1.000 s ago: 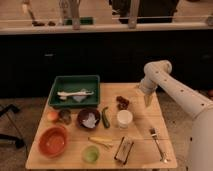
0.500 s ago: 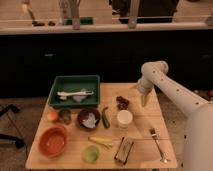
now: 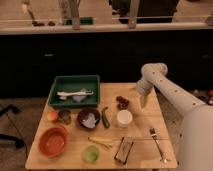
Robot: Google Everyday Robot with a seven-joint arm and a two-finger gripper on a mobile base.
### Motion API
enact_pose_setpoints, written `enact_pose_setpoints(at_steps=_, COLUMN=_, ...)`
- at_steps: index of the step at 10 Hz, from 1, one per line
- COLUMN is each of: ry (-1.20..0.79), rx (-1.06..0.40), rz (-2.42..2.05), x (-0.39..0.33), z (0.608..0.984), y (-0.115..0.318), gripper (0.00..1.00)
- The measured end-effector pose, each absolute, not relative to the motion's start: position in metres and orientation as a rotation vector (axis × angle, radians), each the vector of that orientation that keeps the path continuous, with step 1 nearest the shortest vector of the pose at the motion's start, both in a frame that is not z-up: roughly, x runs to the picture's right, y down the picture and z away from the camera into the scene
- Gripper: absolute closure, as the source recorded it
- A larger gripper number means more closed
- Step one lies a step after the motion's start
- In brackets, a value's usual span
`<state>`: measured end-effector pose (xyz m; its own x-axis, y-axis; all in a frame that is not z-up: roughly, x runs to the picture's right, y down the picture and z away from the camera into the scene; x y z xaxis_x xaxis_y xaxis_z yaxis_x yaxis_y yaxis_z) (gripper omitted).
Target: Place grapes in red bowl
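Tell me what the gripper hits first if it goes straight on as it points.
The gripper points down, just right of the grapes. Straight on, it would probably meet bare table first, missing the grapes, though depth is unclear.

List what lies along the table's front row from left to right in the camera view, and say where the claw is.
Red bowl → light-green cup → dark rectangular object → fork. The claw hangs farther back, just right of the grapes.
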<state>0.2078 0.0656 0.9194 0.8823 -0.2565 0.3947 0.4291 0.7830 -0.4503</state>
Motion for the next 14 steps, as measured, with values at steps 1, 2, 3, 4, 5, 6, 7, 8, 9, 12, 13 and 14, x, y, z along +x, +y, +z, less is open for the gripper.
enact_pose_setpoints(at_steps=1, ry=-0.329, rx=-0.562, rz=-0.385, x=0.203, z=0.922, y=0.067, gripper=0.20)
enact_pose_setpoints(at_steps=2, ry=-0.334, rx=-0.560, rz=-0.386, x=0.203, z=0.924, y=0.066, gripper=0.20)
enact_pose_setpoints(at_steps=3, ry=-0.335, rx=-0.568, rz=-0.383, x=0.207, z=0.925, y=0.067, gripper=0.20)
enact_pose_setpoints(at_steps=4, ry=-0.345, rx=-0.575, rz=-0.373, x=0.209, z=0.928, y=0.070, gripper=0.20)
enact_pose_setpoints(at_steps=5, ry=-0.353, rx=-0.584, rz=-0.368, x=0.209, z=0.931, y=0.073, gripper=0.20)
enact_pose_setpoints(at_steps=6, ry=-0.361, rx=-0.588, rz=-0.366, x=0.206, z=0.934, y=0.074, gripper=0.20)
enact_pose_setpoints(at_steps=7, ry=-0.367, rx=-0.594, rz=-0.369, x=0.204, z=0.937, y=0.075, gripper=0.20)
enact_pose_setpoints(at_steps=8, ry=-0.373, rx=-0.597, rz=-0.369, x=0.202, z=0.940, y=0.076, gripper=0.20)
enact_pose_setpoints(at_steps=9, ry=-0.379, rx=-0.601, rz=-0.371, x=0.204, z=0.942, y=0.076, gripper=0.20)
enact_pose_setpoints(at_steps=12, ry=-0.402, rx=-0.581, rz=-0.388, x=0.204, z=0.938, y=0.077, gripper=0.20)
enact_pose_setpoints(at_steps=13, ry=-0.416, rx=-0.557, rz=-0.419, x=0.204, z=0.931, y=0.078, gripper=0.20)
enact_pose_setpoints(at_steps=14, ry=-0.434, rx=-0.542, rz=-0.459, x=0.197, z=0.927, y=0.079, gripper=0.20)
